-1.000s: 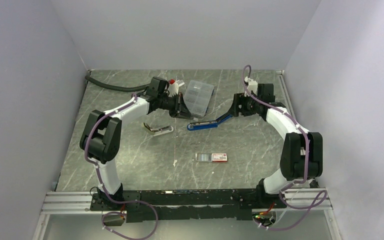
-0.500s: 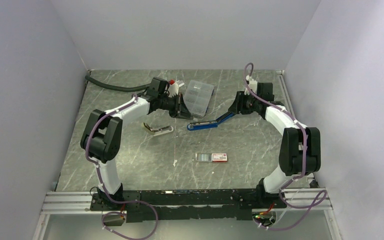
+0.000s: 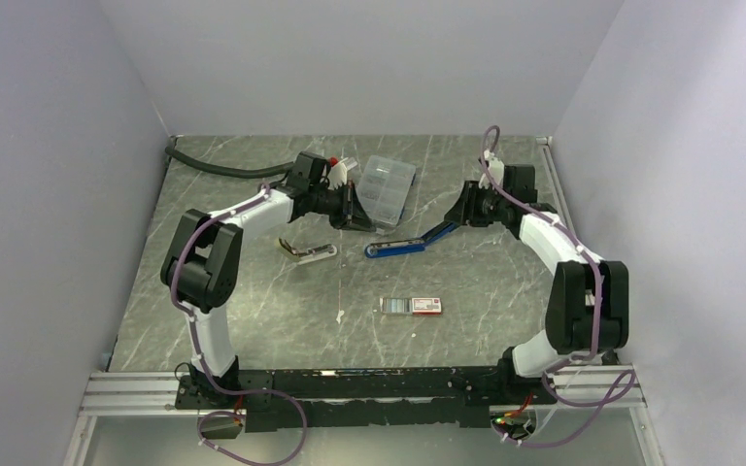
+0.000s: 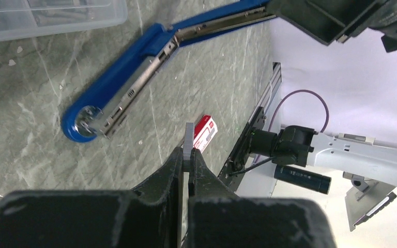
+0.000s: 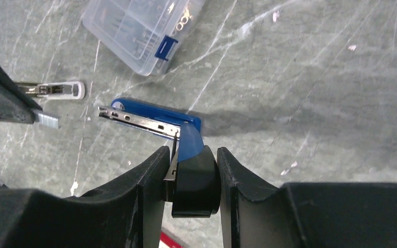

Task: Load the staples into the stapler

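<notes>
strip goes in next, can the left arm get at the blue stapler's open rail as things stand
Probably yes: the left gripper, shut on the staple strip, hangs close beside the blue stapler, whose metal rail lies open and uncovered. The right gripper clamps only its far end.

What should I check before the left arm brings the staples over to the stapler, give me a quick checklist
1. Staples pinched in left gripper: ok.
2. Stapler open, channel exposed: ok.
3. Right gripper clamped on the stapler's raised end: ok.
4. Channel empty: cannot tell.
5. Staples over the channel: not ok, off to one side.
</notes>
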`<state>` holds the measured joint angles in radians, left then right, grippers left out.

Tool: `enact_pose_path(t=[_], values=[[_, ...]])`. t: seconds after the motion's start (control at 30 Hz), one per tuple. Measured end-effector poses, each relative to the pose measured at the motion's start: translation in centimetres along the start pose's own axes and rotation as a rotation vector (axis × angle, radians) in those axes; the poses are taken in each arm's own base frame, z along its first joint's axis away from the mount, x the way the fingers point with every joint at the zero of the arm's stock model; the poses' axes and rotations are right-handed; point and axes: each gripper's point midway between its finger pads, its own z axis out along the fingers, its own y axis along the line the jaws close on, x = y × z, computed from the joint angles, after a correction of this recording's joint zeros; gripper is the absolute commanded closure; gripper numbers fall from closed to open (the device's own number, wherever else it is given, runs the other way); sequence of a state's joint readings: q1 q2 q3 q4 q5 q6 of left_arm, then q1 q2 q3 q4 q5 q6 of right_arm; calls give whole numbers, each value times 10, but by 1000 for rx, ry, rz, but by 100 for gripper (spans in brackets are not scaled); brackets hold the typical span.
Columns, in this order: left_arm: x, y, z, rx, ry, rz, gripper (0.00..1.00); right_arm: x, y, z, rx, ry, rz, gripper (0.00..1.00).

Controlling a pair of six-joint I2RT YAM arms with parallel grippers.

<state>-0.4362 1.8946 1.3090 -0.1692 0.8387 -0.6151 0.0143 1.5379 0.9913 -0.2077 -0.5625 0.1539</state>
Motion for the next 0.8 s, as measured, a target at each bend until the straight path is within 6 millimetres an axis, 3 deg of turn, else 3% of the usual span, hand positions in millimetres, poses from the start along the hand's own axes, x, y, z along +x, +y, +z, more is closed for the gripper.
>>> enact_pose_path(t=[0.2, 0.37, 0.57, 0.8], values=[[-5, -2, 2, 10, -25, -15, 95, 15, 9, -17, -4, 20, 36, 78], [2, 3, 5, 4, -21, -71, 94, 30, 14, -27, 8, 36, 73, 78], [22, 13, 12, -31, 11, -175, 93, 39, 11, -26, 22, 40, 137, 81], [28, 9, 17, -39, 21, -228, 93, 40, 8, -26, 23, -5, 173, 84]])
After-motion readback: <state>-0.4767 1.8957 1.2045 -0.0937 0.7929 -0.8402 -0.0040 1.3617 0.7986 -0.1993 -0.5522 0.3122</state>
